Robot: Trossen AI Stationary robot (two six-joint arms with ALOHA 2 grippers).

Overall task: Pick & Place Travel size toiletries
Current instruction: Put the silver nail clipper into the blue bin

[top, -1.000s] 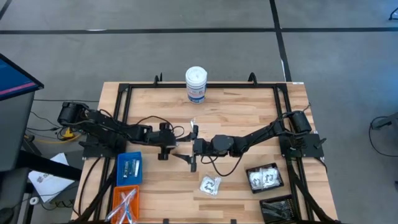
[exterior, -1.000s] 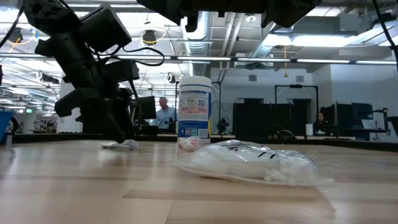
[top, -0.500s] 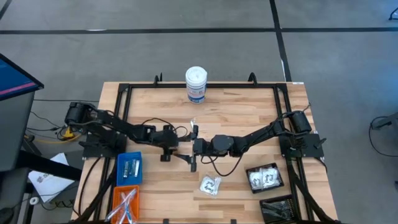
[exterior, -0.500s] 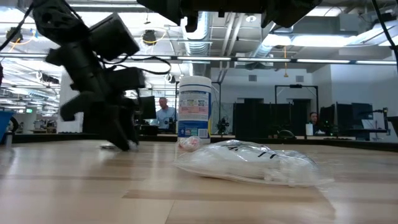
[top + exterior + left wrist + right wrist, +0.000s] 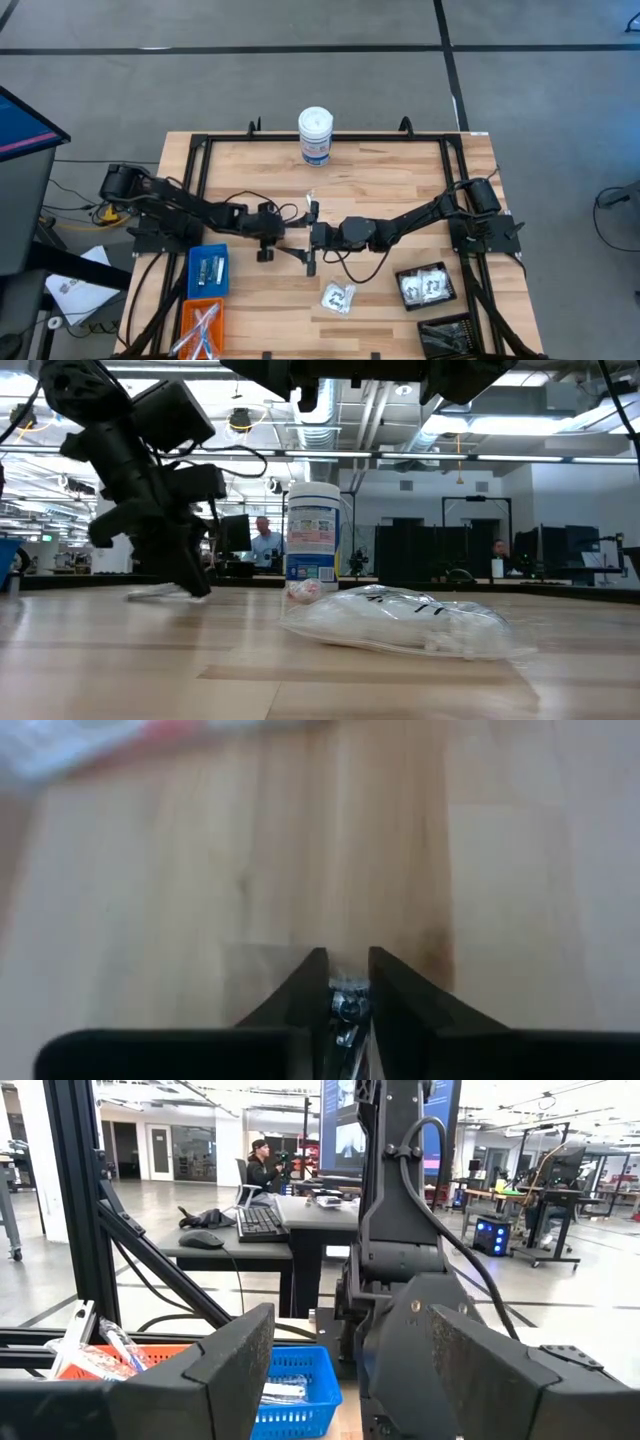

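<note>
A: Well, what does the left gripper pinch?
B: A clear packet, mostly hidden between its fingers, low on the table.
A: And the right gripper?
B: Spread wide, empty.

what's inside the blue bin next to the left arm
The blue bin holds a few small silver-blue tubes lying on its floor. Whether anything lies beneath them cannot be seen from the high view.
</note>
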